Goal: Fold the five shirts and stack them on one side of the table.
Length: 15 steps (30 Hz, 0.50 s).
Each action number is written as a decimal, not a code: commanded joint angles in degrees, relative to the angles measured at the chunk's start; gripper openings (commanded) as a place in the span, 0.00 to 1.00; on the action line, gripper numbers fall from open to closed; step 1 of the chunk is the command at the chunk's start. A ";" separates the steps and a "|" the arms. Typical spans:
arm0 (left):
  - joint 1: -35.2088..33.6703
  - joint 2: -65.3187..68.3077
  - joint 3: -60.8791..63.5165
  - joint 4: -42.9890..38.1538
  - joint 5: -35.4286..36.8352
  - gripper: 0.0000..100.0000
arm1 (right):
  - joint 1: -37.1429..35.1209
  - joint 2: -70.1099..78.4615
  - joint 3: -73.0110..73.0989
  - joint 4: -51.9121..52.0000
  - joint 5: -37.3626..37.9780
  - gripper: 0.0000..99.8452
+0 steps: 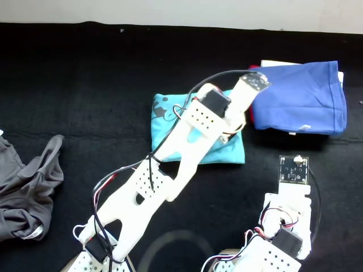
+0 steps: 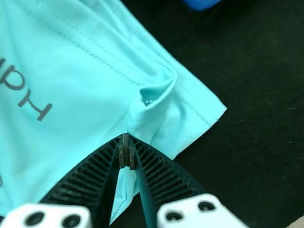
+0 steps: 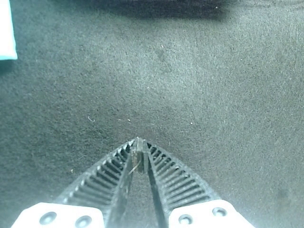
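A folded cyan shirt (image 1: 227, 150) lies at the table's middle, and its hemmed corner (image 2: 209, 111) shows in the left wrist view. My left arm (image 1: 193, 136) stretches across it. My left gripper (image 2: 126, 159) is shut at the shirt's edge near that corner, pinching the cloth, which puckers just ahead of the tips. To the right a folded blue shirt (image 1: 300, 96) tops a pile with white cloth (image 1: 272, 63) under it. A crumpled grey shirt (image 1: 28, 187) lies at the far left. My right gripper (image 3: 137, 149) is shut on nothing, low over bare black cloth.
A black cloth (image 1: 85, 85) covers the table. My right arm (image 1: 294, 187) sits at the front right, below the blue pile. A cable (image 1: 215, 76) loops over the left arm. A pale wall strip (image 1: 170, 11) runs along the back.
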 commanded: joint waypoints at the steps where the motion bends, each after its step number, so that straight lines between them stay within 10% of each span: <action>1: 1.54 -5.67 -1.98 0.70 0.00 0.01 | -0.66 -0.48 7.87 0.04 0.26 0.01; 15: 4.26 -6.29 11.91 0.44 0.00 0.01 | -0.75 -0.48 7.87 -0.04 0.26 0.01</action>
